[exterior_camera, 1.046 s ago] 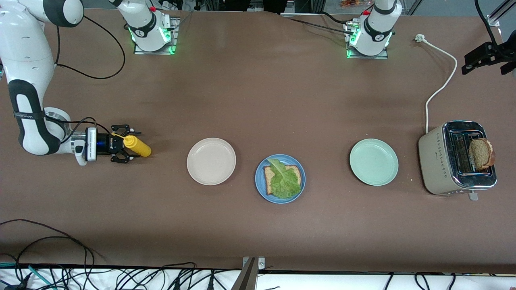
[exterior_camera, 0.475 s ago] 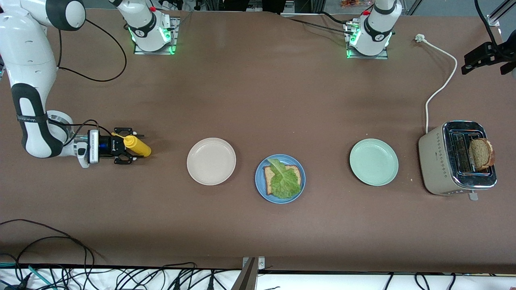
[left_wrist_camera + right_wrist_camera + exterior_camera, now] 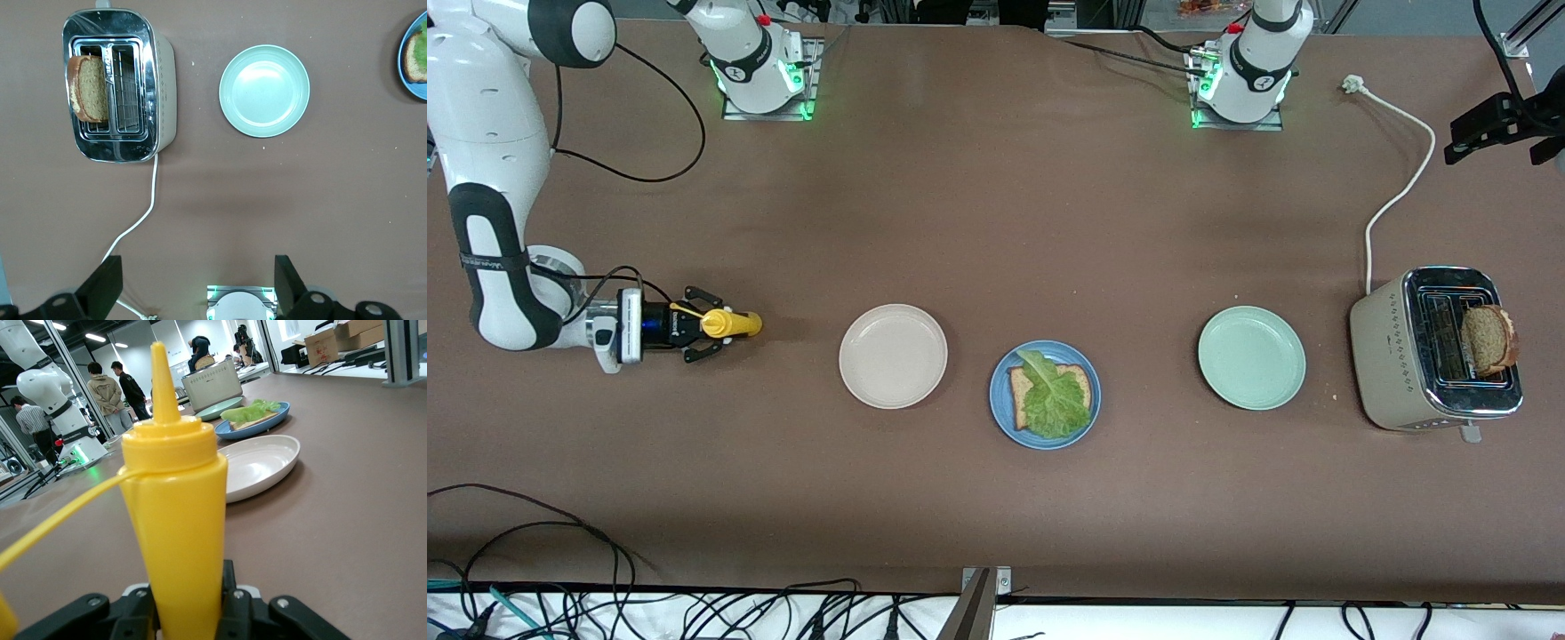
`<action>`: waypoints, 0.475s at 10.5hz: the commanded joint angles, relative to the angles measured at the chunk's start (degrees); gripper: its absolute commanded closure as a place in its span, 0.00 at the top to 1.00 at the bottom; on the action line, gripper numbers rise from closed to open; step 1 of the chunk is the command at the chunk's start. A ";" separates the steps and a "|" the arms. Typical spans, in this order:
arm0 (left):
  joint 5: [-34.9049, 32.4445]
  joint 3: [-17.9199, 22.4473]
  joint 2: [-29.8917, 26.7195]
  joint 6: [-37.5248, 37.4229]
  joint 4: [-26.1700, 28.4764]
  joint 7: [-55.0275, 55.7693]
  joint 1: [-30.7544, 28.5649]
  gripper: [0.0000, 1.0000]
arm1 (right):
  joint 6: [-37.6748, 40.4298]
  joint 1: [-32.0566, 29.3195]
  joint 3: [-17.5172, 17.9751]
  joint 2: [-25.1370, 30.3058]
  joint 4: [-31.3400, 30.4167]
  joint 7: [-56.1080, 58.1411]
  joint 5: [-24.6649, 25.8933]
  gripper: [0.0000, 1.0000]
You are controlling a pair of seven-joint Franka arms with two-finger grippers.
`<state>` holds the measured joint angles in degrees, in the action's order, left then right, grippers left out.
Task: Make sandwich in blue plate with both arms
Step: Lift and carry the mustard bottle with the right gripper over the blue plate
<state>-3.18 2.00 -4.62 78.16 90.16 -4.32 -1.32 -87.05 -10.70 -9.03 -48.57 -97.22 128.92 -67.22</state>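
The right hand (image 3: 710,324) lay low at the right arm's end of the table (image 3: 996,222), its fingers pressed against the sides of the yellow squeeze bottle (image 3: 729,324), which the right wrist view showed upright between them with its pointed nozzle on top and a thin yellow tether trailing from the cap (image 3: 175,540). The left hand (image 3: 193,297) hung high over the left arm's end of the table, where that arm waited, fingers spread wide with nothing between them. The toaster (image 3: 1436,351) stood at the left arm's end of the table, one slice of brown bread (image 3: 1488,339) sticking up from a slot, its white cord (image 3: 1392,182) running off toward the left arm's base. Three plates lay in a row: the cream-white plate (image 3: 893,356) toward the bottle, the mint-green plate (image 3: 1251,357) toward the toaster, and between them, a little nearer to the front camera, the blue plate (image 3: 1000,413). On the blue plate lay a second bread slice (image 3: 1017,388), largely covered by the crinkled lettuce leaf (image 3: 1054,398).
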 commanded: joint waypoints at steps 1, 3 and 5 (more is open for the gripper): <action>0.19 -0.06 0.49 -1.08 -1.57 -1.05 0.00 1.00 | 0.66 1.11 0.41 1.45 8.43 -9.88 3.12 0.00; 0.19 -0.06 0.49 -1.08 -1.57 -1.05 0.00 1.00 | -1.96 5.14 -0.11 4.86 11.09 -14.90 5.43 0.00; 0.19 -0.06 0.49 -1.08 -1.57 -1.05 0.00 1.00 | -8.28 9.62 -0.03 9.52 11.09 -20.08 7.44 0.00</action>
<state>-3.18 1.97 -4.62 78.16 90.16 -4.32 -1.30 -89.92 -5.92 -8.81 -44.44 -85.72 114.78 -62.95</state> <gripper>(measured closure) 0.000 0.793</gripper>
